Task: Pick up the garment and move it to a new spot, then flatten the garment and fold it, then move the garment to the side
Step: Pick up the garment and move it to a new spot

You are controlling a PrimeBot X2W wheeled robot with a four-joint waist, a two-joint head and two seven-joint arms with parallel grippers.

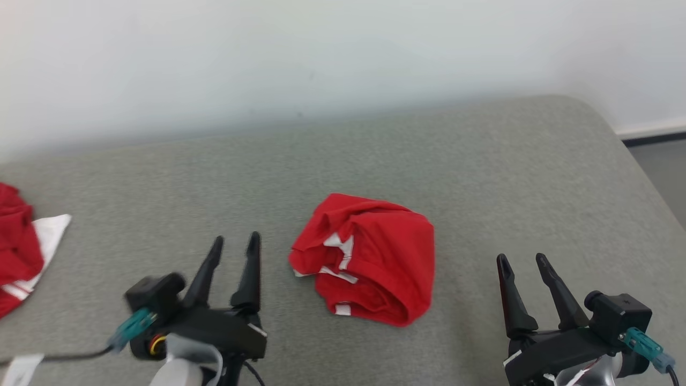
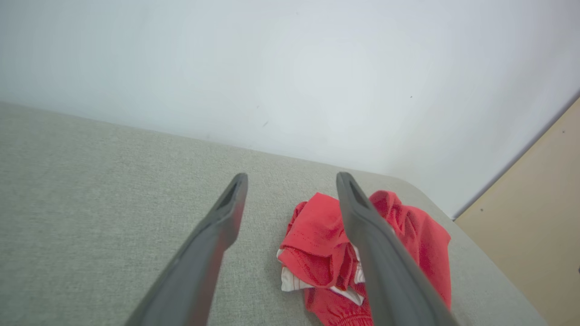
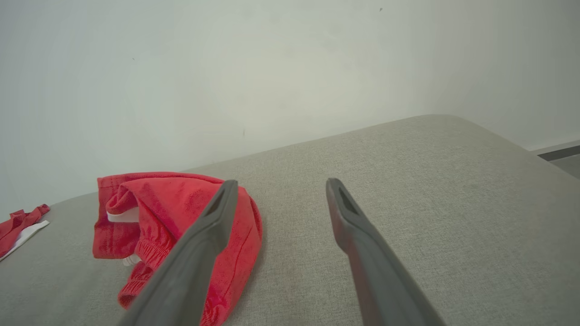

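— Left hand (image 1: 236,237) low on the left of the head view, fingers (image 1: 249,268) spread wide, nothing between them!
— Nothing at all?
— Just bare grey bench (image 1: 482,171) in the gap. It sits just beside the garment (image 1: 375,257), apart from it, tips pointing toward the wall (image 1: 321,53).
— And the garment itself?
— Red with white trim, lying in a crumpled heap near the middle of the bench, between the two hands and closer to the left one. Folds are bunched up, and white strips show along its near-left side. It's far from flat.
— Right hand?
— Right hand (image 1: 521,257) low on the right, its fingers apart too. It's empty and well clear of the cloth.
— What do the wrist cameras give us?
— From the left wrist, the heap lies beyond the tips. One finger (image 2: 376,253) crosses in front of it, and the other runs over bare bench. The right wrist gives the same story mirrored: one finger (image 3: 199,253) overlaps the red heap, the other is over open grey fabric.
— Anything else on the bench?
— Second garment (image 1: 16,241), red and white as well, at the far left edge of the head view. It's well apart from the heap and cut off by the frame.
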